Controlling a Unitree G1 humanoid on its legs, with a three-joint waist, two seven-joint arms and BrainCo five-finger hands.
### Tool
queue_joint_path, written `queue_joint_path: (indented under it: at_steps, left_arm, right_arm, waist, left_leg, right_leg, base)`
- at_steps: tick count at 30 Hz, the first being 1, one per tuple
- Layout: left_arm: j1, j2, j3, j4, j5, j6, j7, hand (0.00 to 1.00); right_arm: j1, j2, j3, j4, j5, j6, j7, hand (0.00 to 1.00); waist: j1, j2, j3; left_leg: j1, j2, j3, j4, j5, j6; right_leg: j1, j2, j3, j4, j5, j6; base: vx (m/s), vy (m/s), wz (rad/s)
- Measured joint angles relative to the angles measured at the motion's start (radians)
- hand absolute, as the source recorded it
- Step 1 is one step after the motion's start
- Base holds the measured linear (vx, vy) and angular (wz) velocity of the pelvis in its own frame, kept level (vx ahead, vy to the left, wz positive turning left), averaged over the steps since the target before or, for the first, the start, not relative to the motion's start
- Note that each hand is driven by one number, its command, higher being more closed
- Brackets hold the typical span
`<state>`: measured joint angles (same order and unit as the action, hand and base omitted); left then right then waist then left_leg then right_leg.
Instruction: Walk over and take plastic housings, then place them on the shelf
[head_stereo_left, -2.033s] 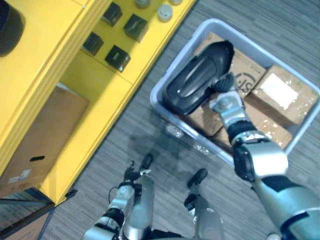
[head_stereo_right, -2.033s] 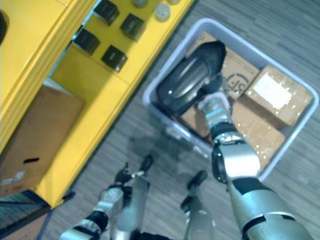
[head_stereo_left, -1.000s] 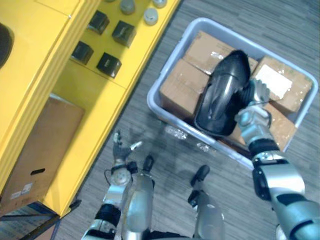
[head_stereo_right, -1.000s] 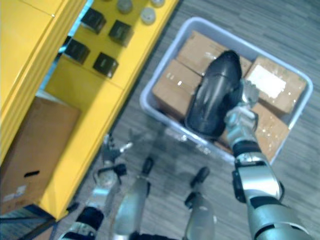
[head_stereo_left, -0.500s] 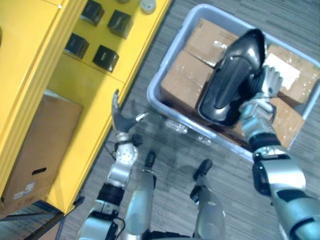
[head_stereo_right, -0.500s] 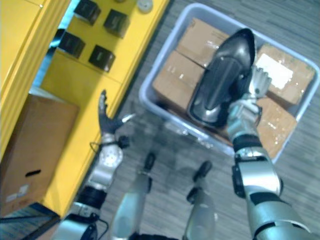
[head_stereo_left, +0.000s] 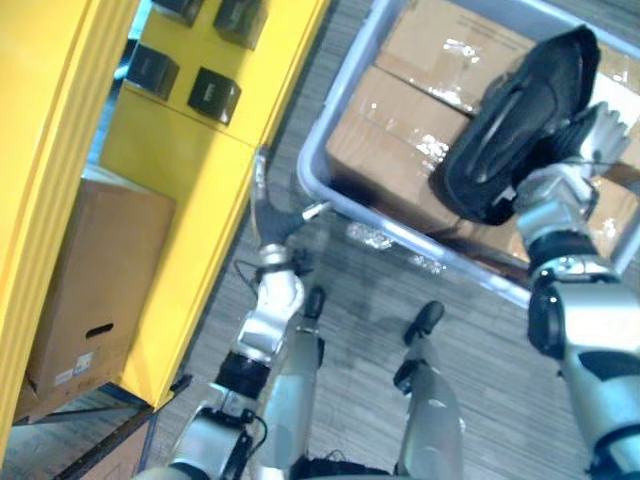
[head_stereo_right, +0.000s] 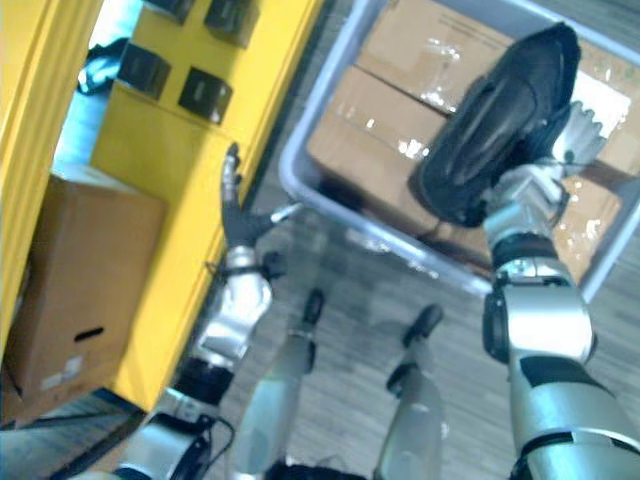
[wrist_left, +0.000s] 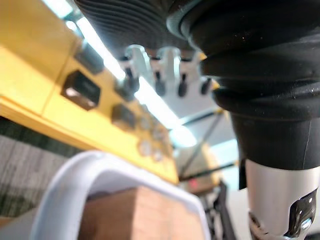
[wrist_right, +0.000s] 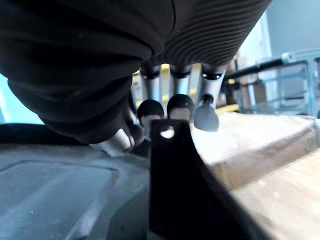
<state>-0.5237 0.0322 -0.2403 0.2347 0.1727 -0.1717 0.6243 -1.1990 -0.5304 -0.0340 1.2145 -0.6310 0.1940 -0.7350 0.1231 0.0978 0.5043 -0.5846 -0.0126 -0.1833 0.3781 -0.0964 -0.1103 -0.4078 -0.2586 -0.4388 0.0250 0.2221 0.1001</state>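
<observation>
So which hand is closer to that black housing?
Right: the right hand grips the housing over the bin. The left hand is open by the shelf, clear of the housing.

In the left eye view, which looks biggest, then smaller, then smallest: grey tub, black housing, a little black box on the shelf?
1. grey tub, though cut off at the edge
2. black housing, held nearer the camera
3. little black box

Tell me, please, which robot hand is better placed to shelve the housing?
Right robot hand: it grips the black housing; the left robot hand is open and empty, nearer the yellow shelf.
</observation>
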Motion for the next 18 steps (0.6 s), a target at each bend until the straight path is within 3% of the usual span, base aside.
queue_joint_path:
  at_steps: [6, 12, 15, 16, 18]
  left_arm:
    - [-0.098, 0.011, -0.009, 0.000, -0.023, 0.000, -0.022, 0.00]
    - [-0.259, 0.070, -0.017, 0.000, -0.100, -0.001, -0.050, 0.00]
    - [-0.273, 0.079, -0.017, -0.003, -0.133, -0.002, -0.053, 0.00]
    - [-0.272, 0.081, -0.017, -0.003, -0.149, -0.003, -0.060, 0.00]
    - [-0.272, 0.081, -0.017, -0.003, -0.179, -0.007, -0.074, 0.00]
  right_arm:
    - [0.000, 0.000, 0.026, -0.050, -0.003, 0.000, -0.009, 1.00]
    - [0.011, 0.001, 0.067, -0.209, -0.011, -0.001, -0.010, 1.00]
    - [0.015, 0.002, 0.099, -0.275, -0.015, -0.005, -0.010, 1.00]
    - [0.019, 0.002, 0.110, -0.299, -0.023, -0.015, -0.010, 0.00]
    - [0.021, 0.001, 0.130, -0.317, -0.030, -0.033, -0.005, 0.00]
  waist:
    - [0.002, 0.000, 0.000]
    - [-0.005, 0.000, 0.000]
    - [-0.020, 0.000, 0.000]
    - [-0.028, 0.000, 0.000]
    - [-0.032, 0.000, 0.000]
  left_leg:
    - [-0.006, -0.001, 0.003, 0.008, 0.000, 0.000]
    - [0.002, 0.002, 0.024, 0.011, 0.000, 0.000]
    - [0.004, 0.003, 0.027, 0.010, 0.000, 0.000]
    - [0.004, 0.004, 0.028, 0.010, 0.000, 0.001]
    - [0.005, 0.006, 0.032, 0.010, 0.000, 0.001]
  right_leg:
    - [0.000, 0.001, 0.002, -0.012, 0.005, 0.003]
    - [0.000, 0.002, 0.025, -0.021, 0.016, 0.002]
    - [0.000, 0.003, 0.030, -0.021, 0.017, 0.001]
    - [-0.001, 0.003, 0.030, -0.021, 0.018, 0.000]
    - [-0.003, 0.005, 0.035, -0.021, 0.020, -0.002]
  base:
    - [-0.02, 0.008, -0.01]
    - [-0.05, 0.019, -0.09]
    - [-0.06, 0.016, -0.05]
    - [-0.06, 0.013, -0.03]
    - [-0.05, 0.009, -0.06]
